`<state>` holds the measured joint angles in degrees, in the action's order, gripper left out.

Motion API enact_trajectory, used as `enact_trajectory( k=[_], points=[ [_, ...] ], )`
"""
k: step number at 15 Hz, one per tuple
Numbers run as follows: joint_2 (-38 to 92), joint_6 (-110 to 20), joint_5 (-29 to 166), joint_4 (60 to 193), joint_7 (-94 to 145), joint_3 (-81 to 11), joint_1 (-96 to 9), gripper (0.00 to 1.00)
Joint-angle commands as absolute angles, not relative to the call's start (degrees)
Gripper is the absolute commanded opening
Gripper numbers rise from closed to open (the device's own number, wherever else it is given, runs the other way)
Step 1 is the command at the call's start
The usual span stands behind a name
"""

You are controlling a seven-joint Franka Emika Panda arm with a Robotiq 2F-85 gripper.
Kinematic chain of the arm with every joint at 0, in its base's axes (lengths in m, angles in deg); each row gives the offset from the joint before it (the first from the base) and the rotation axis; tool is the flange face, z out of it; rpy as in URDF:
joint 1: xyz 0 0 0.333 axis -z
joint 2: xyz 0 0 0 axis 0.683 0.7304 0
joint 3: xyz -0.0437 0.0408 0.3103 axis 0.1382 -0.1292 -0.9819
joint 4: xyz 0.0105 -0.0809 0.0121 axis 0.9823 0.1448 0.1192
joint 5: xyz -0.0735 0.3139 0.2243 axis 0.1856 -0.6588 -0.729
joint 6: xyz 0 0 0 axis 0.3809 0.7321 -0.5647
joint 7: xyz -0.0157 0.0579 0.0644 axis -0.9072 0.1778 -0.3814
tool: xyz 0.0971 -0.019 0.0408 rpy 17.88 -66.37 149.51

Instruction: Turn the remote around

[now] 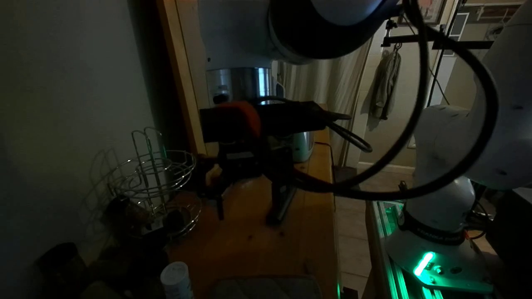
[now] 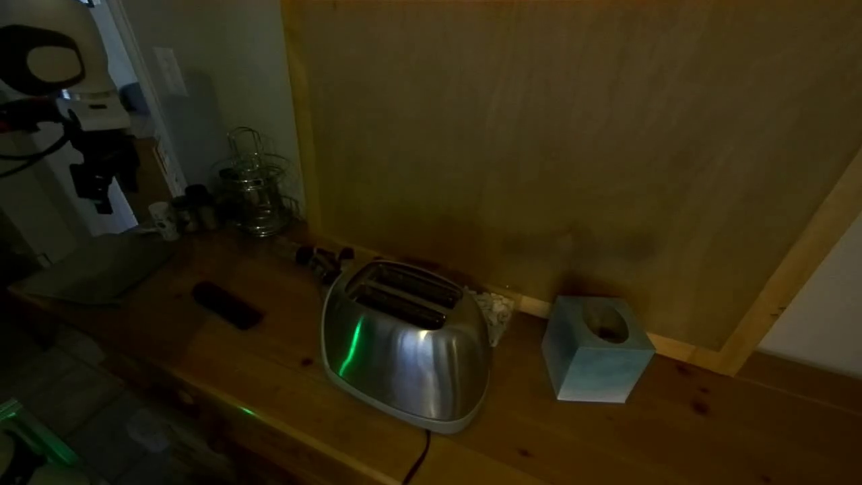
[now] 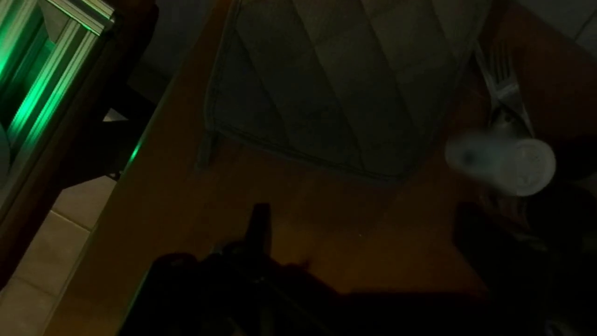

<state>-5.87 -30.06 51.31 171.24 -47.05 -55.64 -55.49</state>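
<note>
The remote [image 2: 227, 304], a slim black bar, lies flat on the wooden counter between the toaster and the quilted pad. In an exterior view part of the remote [image 1: 286, 200] shows behind my gripper [image 1: 247, 211], which covers some of it. It is out of the wrist view. My gripper [image 2: 111, 192] hangs above the counter, off toward the pad end and apart from the remote. In the dark wrist view the gripper [image 3: 364, 219] stands open, fingers [image 3: 260, 226] wide apart, with only bare wood seen between them.
A quilted pad [image 3: 336, 88], a fork [image 3: 506, 86] and a white-lidded container [image 3: 529, 167] lie near the gripper. The wire rack [image 1: 153, 178] stands by the wall. Further along are small dark objects [image 2: 323, 261], a steel toaster [image 2: 411, 357] and a tissue box [image 2: 592, 367].
</note>
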Motion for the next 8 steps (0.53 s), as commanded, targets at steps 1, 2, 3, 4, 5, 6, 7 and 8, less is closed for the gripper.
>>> enact_trajectory(
  k=[1,2,3,4,5,6,7,8],
  points=[
    [-13.36,-31.76,51.98,177.01,-52.42,-55.14,-53.48,1.00],
    [-14.74,-30.68,53.78,177.87,-52.73,-55.28,-52.94,1.00],
    [-15.92,-29.87,55.98,178.53,-52.93,-55.60,-52.23,1.00],
    [-17.11,-27.70,59.60,179.05,-53.37,-56.29,-51.36,1.00],
    [-18.11,-25.93,61.64,179.62,-53.06,-56.48,-51.12,1.00],
    [-19.54,-23.81,63.95,180.41,-53.47,-56.76,-50.69,1.00],
    [-21.06,-22.24,65.14,181.32,-53.55,-56.69,-50.52,1.00],
    [-23.24,-20.67,66.20,182.68,-54.77,-56.58,-49.96,1.00]
  ],
)
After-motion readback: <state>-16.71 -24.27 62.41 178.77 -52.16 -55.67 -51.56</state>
